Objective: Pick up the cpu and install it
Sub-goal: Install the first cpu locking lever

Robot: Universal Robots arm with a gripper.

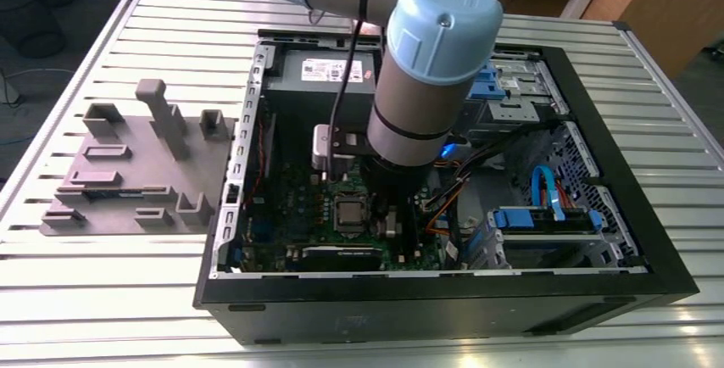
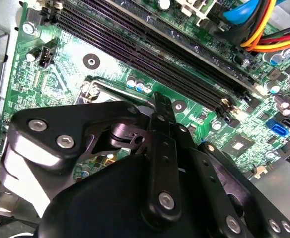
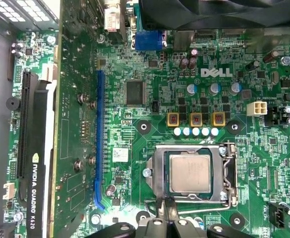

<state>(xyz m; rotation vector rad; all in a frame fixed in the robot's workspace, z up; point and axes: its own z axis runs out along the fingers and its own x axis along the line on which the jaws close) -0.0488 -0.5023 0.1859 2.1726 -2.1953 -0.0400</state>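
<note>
The cpu, a small silver-grey square chip, lies flat inside the metal-framed socket on the green motherboard in the first wrist view. My gripper hovers just beside the socket's edge, its dark fingers closed together with nothing between them. In the second wrist view the gripper covers the socket's middle, and one corner of the socket frame shows. The exterior view has my arm reaching down into the open computer case above the socket.
A graphics card and a blue slot lie beside the socket. Memory slots and coloured cables run close by. Grey plastic fixture blocks stand on the slatted table at the exterior view's left.
</note>
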